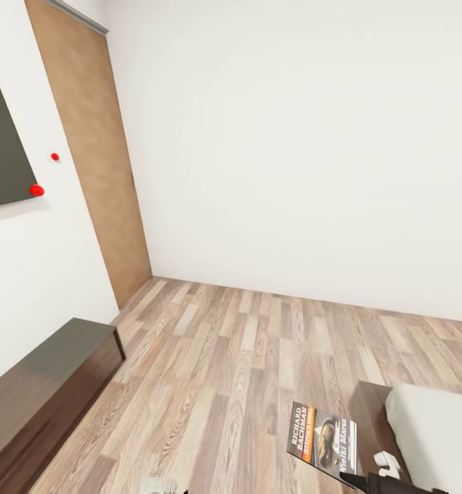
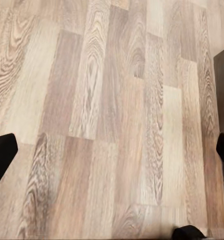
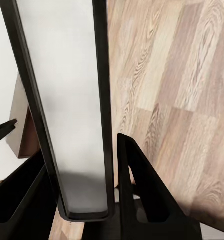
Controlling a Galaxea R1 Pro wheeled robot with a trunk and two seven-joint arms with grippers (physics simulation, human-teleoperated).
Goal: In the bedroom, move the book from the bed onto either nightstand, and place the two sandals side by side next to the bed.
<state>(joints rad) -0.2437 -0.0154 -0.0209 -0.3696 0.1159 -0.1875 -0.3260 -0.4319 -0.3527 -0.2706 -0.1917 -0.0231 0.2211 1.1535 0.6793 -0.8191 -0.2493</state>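
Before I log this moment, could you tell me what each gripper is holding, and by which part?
The right gripper pinches the book by one edge, lifted above the wood floor. The left gripper is open and holds nothing.

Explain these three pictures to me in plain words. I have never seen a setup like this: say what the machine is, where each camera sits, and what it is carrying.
This is a simulated wheeled robot with two arms. The big picture looks down from its head at a wood-plank floor, a white wall, a long dark bench and a corner of the bed. The other two cameras sit near the grippers. The right gripper is shut on the book, seen edge-on between its dark fingers in the right wrist picture; the head view shows its "Richard Bachman" cover. The left gripper is open and empty, its finger tips at the picture's edges over bare floor.
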